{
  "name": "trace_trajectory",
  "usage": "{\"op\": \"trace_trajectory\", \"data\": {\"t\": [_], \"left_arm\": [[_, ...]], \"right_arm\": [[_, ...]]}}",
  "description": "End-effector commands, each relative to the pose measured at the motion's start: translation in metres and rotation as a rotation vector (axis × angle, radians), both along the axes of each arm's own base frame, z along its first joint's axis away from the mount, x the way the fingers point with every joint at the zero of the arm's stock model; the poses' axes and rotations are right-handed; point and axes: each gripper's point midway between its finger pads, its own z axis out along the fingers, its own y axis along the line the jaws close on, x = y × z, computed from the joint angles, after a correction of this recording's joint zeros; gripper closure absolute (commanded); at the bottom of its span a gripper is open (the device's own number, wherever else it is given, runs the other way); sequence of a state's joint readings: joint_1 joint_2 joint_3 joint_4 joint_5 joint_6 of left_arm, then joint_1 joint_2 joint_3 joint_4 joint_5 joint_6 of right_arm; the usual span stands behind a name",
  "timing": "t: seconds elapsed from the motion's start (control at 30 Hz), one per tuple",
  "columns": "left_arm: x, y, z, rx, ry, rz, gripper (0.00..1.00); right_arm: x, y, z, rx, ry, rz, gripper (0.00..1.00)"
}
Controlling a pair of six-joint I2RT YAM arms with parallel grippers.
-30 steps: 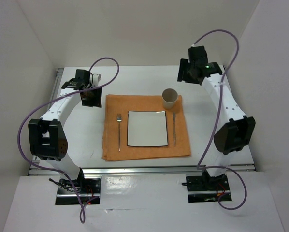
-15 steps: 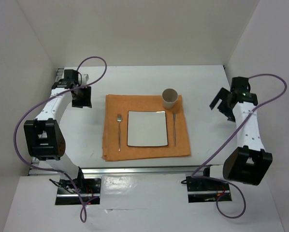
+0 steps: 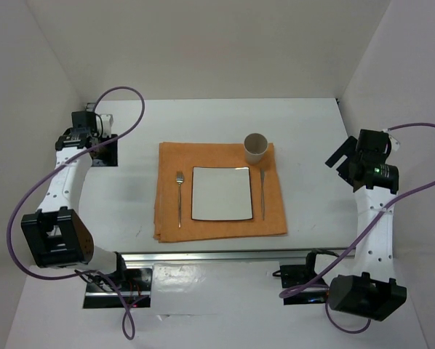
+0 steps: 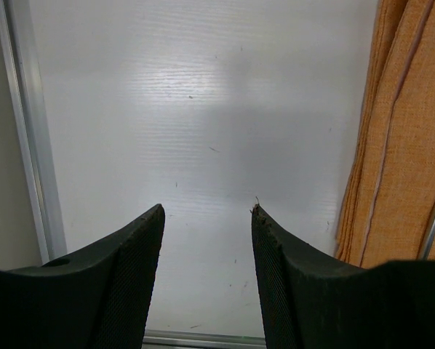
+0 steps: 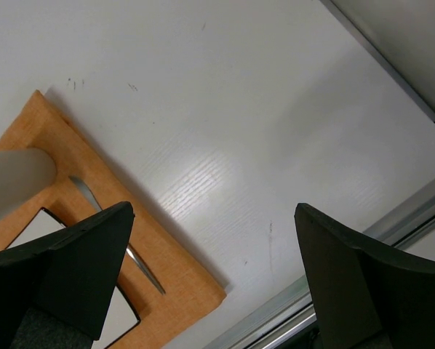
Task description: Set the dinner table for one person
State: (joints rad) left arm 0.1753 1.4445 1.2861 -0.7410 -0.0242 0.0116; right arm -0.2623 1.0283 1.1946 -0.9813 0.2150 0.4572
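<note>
The dinner table (image 3: 312,123), filling the space ahead of the arm bases, bears mid-tabletop an orange placemat (image 3: 221,229) with a square plate (image 3: 220,193) between fork (image 3: 180,200) and knife (image 3: 262,195), a cup (image 3: 256,148) just beyond the knife, all laid for one diner's reach, while the left gripper (image 4: 206,209) and right gripper (image 5: 214,207) hang spread and empty near opposite edges.

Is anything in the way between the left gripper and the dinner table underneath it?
Nothing visible. In the left wrist view the left gripper hangs open over bare dinner table, with nothing between its jaws. The orange cloth lies off to one side, not beneath them.
</note>
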Motion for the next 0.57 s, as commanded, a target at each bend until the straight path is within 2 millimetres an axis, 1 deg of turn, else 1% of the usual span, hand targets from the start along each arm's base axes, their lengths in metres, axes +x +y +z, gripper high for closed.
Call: {"op": "trace_trajectory", "data": {"t": [0.0,0.03,0.1,0.17,0.23,0.37,0.5,0.53], "left_arm": [[-0.007,0.002,0.001,0.020,0.002,-0.012,0.41],[-0.010,0.002,0.003,0.020,0.003,-0.012,0.41],[-0.009,0.000,0.003,0.012,0.002,-0.017,0.41],[-0.010,0.000,0.006,0.014,-0.007,-0.017,0.41],[-0.012,0.000,0.005,0.012,0.002,-0.017,0.41],[-0.011,0.000,0.011,0.016,-0.018,-0.017,0.41],[-0.013,-0.001,0.010,0.014,-0.009,-0.017,0.41],[-0.011,0.000,0.014,0.016,-0.018,-0.017,0.41]], "right_arm": [[-0.003,0.004,0.006,0.012,-0.025,-0.002,0.00],[-0.004,0.004,0.009,0.009,-0.035,-0.002,0.00],[-0.005,0.006,0.011,0.013,-0.046,0.004,0.00],[-0.006,0.010,0.009,0.030,-0.040,0.018,0.00],[-0.005,0.010,0.007,0.032,-0.032,0.018,0.00],[-0.002,0.009,0.003,0.037,-0.012,0.017,0.00],[-0.004,0.011,0.007,0.039,-0.033,0.024,0.00],[-0.004,0.011,0.007,0.039,-0.033,0.024,0.00]]}}
